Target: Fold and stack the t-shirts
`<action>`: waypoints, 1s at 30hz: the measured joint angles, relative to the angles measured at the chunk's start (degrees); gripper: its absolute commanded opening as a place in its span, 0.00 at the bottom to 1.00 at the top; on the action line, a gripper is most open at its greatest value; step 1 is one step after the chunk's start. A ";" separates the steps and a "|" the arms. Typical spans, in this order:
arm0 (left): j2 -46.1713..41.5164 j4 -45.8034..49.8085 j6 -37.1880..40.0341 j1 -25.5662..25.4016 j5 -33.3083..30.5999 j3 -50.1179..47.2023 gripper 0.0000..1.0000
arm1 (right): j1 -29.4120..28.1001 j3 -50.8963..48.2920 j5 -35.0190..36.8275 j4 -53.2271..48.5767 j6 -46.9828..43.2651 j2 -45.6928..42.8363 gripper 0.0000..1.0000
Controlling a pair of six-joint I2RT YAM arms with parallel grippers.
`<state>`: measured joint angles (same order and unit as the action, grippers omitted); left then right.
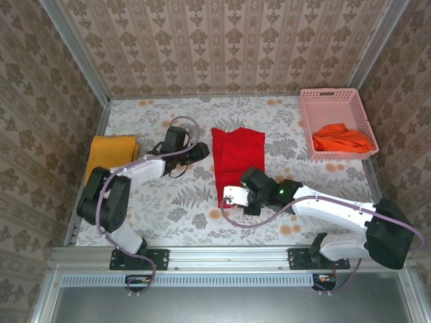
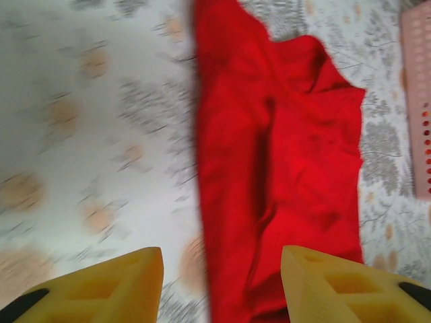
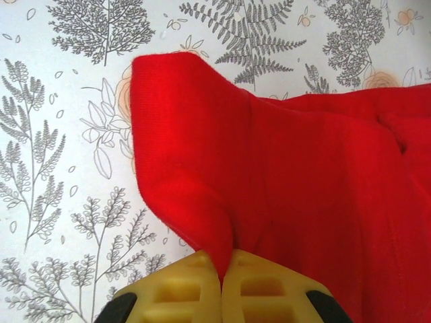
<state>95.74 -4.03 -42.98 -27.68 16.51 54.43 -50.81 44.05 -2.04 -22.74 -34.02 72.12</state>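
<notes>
Floral table (image 3: 67, 222), red t-shirt (image 3: 303, 175) in right tool (image 3: 221, 268)

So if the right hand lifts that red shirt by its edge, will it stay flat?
Probably floppy: the red shirt puckers into a fold where the right hand pinches it. It will likely drape and drag rather than lift flat. Seems light, thin wrinkled cloth.

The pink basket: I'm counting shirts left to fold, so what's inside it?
A crumpled orange t-shirt lies in the pink basket. Anything beneath the cloth is covered, so I cannot tell.
</notes>
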 measured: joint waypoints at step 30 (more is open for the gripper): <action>17.00 -6.80 -4.57 -3.74 7.82 4.76 0.00 | -0.28 0.79 -3.74 -11.13 4.74 -6.29 0.00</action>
<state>112.75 -10.83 -47.55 -31.42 24.34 59.20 -51.09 44.84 -5.78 -33.87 -29.28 65.82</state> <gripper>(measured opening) 0.048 0.058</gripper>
